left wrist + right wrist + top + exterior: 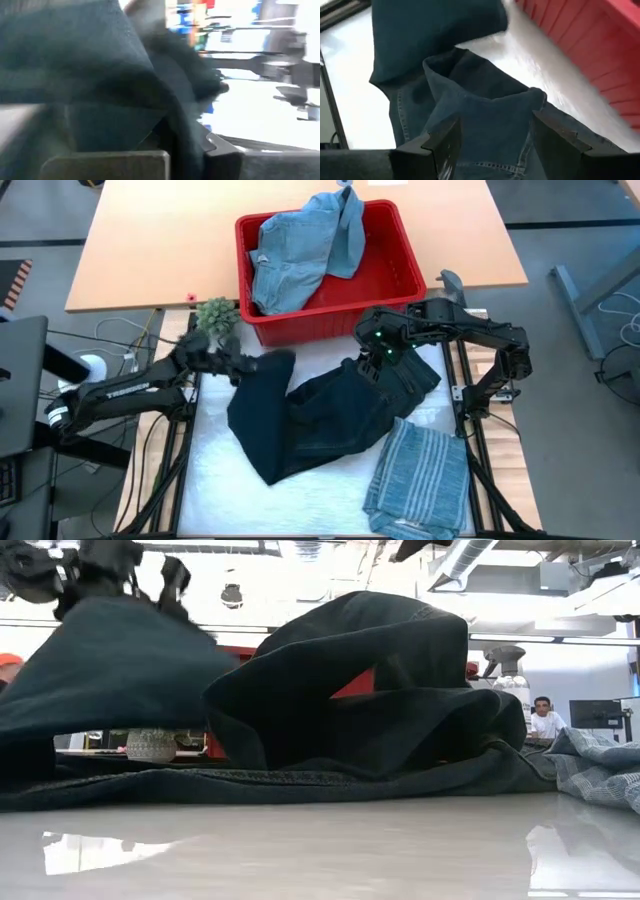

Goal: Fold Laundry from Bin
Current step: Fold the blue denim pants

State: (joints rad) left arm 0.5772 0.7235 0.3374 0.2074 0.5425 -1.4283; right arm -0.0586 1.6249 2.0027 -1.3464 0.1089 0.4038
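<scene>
The dark navy trousers (320,420) lie bunched on the desk just near of the red bin (400,255), which holds light blue denim pieces (300,245). The left gripper (240,365) has its jaws clamped on the trousers' left corner, lifted. The right gripper (492,145) hovers above the trousers, jaws apart. If the left pulls alone, the thin pinch may slip, or drag cloth onto the striped shirt (420,475).

Dark navy trousers (95,75) filling most of the frame, blurred cloth draped in heavy folds, the left hand (170,160) shut on a fold of them, pale finger (107,165) beside the cloth, bright blurred room behind, dark bars crossing it
</scene>
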